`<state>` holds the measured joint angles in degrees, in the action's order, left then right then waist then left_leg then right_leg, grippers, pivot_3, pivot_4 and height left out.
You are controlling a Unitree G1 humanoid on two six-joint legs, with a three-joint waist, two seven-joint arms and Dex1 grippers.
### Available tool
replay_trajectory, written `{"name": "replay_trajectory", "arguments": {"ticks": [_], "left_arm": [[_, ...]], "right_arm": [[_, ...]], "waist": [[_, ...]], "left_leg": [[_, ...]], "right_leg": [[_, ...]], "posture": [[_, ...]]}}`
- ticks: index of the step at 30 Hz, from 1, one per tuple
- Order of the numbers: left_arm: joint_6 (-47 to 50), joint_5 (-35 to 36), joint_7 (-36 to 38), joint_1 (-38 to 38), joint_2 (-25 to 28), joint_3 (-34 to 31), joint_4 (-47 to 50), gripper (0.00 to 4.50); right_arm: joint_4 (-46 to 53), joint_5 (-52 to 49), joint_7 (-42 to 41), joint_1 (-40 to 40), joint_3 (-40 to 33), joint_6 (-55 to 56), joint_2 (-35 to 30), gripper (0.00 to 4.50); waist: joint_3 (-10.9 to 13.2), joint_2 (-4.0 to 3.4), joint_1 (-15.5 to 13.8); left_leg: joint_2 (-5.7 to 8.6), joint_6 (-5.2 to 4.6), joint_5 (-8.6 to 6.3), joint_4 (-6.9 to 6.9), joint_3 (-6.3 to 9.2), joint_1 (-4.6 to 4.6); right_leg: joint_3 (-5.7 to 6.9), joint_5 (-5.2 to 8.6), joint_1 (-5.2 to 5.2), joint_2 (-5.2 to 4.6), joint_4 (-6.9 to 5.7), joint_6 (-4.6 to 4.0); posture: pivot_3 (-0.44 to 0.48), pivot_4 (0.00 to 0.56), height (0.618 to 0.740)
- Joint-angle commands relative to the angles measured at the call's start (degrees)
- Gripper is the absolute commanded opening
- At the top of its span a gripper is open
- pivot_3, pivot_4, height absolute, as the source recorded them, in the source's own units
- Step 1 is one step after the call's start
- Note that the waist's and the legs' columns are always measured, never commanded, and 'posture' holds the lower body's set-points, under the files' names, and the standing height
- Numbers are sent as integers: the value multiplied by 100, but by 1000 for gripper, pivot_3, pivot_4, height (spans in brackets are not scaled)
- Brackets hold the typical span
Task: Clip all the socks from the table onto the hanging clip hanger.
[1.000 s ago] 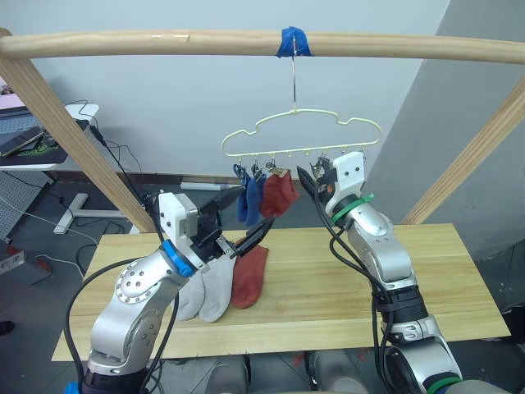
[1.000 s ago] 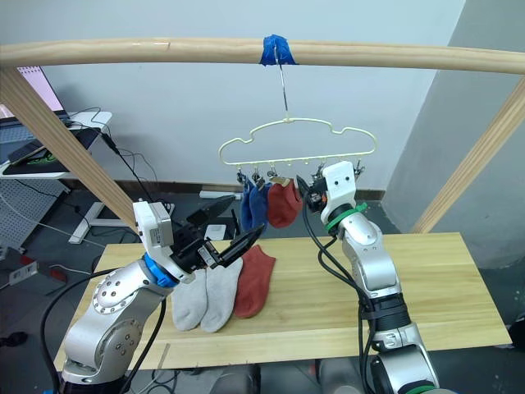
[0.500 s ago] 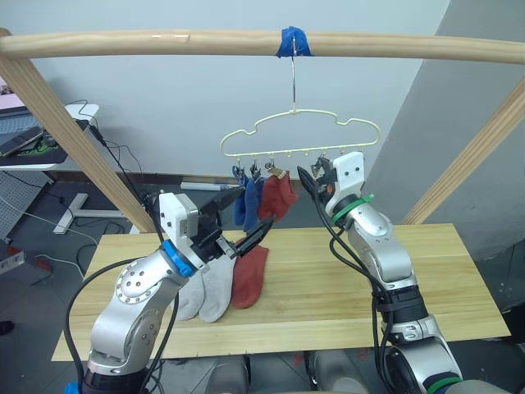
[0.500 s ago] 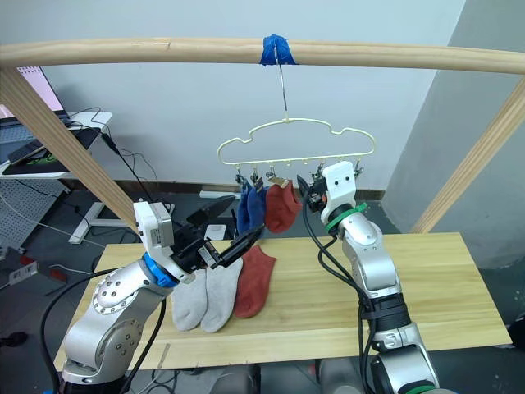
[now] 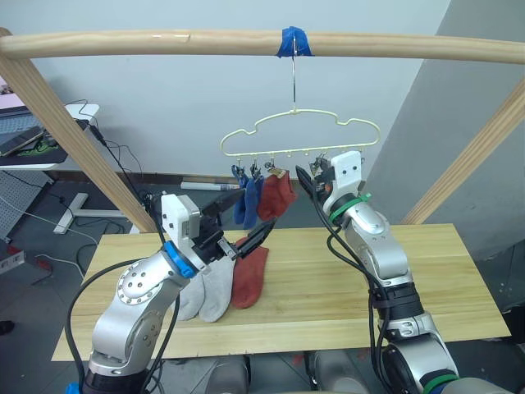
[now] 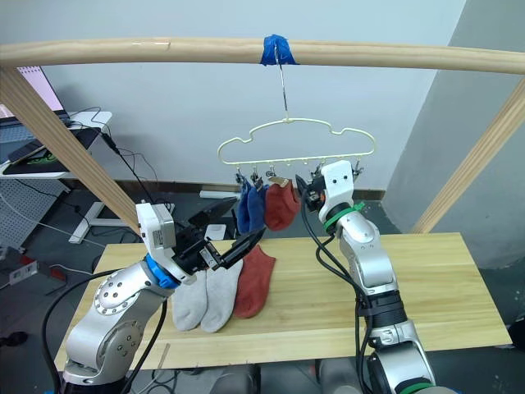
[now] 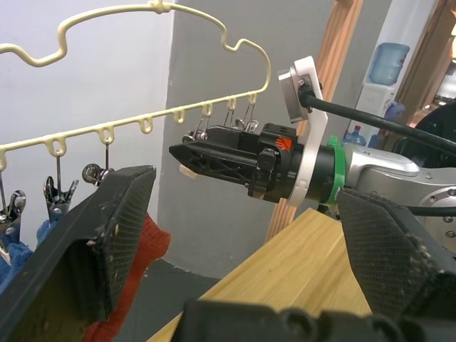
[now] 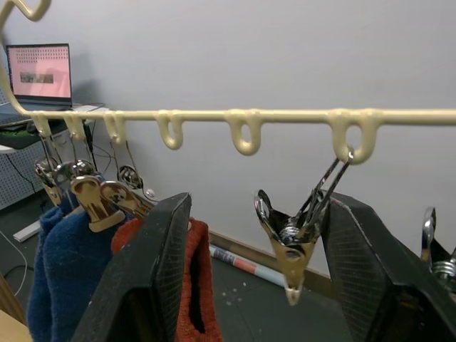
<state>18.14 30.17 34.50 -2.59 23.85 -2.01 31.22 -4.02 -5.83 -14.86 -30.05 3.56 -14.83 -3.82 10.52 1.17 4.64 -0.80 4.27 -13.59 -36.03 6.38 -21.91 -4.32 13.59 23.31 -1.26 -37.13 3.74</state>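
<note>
In the left eye view, the right claw (image 5: 305, 179) sits at frame centre beside the hanger (image 5: 300, 135), where two blue socks (image 5: 246, 203) and one red sock (image 5: 277, 195) hang; next, pinch a free clip fully open. The left claw (image 5: 246, 235), spread and empty, hovers lower left above the red sock (image 5: 249, 277) and grey socks (image 5: 207, 289) on the table (image 5: 443, 271). In the right wrist view, a free clip (image 8: 292, 235) hangs between the right claw's parted, empty fingers (image 8: 146, 274).

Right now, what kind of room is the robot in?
Probably a lab or workshop, not a home: a desk with a laptop, loose cables on the floor, and a wooden pole frame holding the clip hanger.
</note>
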Motion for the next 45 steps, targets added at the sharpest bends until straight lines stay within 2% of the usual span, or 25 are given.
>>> {"name": "replay_trajectory", "arguments": {"ticks": [1,10,13,18,19,39,44,45], "left_arm": [[-162,-24,32,24,-4,-3,161,4500],[-181,-35,63,65,0,17,151,4500],[-219,-77,85,84,6,42,138,4500],[-263,-111,111,129,-4,92,137,4500],[-259,-117,106,129,-16,101,141,4500],[-156,-133,-31,185,-32,193,311,4500],[-134,-119,-29,159,-20,182,313,4500],[-131,-122,-30,146,-19,183,308,4500]], "right_arm": [[98,-56,10,-118,-59,155,34,2812],[116,-89,29,-113,-115,118,46,2812],[137,-102,12,-97,-119,120,47,2166],[176,-102,-1,-79,-108,118,53,383],[172,-102,-1,-80,-111,117,52,214],[275,-149,-192,-2,-66,13,-83,207],[239,-77,-126,-46,-55,86,-75,1897],[234,-74,-129,-48,-50,91,-77,1897]], "waist": [[0,0,0],[0,0,1],[0,0,2],[1,-1,5],[1,-2,6],[1,-2,4],[1,-2,3],[1,-2,3]], "left_leg": [[0,0,0,0,0,0],[0,0,0,0,0,0],[0,0,0,0,0,0],[0,0,0,0,0,0],[0,0,0,0,0,0],[0,0,0,1,0,0],[0,0,0,1,0,0],[0,0,0,1,0,0]], "right_leg": [[0,0,0,0,0,0],[0,0,0,0,0,0],[0,0,0,0,0,0],[0,0,0,0,0,0],[0,0,0,0,0,0],[0,15,0,0,1,23],[0,15,0,0,1,23],[0,15,0,0,1,23]], "posture": [[-8,134,740],[-13,140,740],[-15,142,740],[-17,145,740],[-18,146,740],[-11,149,740],[-11,148,740],[-11,148,740]]}}
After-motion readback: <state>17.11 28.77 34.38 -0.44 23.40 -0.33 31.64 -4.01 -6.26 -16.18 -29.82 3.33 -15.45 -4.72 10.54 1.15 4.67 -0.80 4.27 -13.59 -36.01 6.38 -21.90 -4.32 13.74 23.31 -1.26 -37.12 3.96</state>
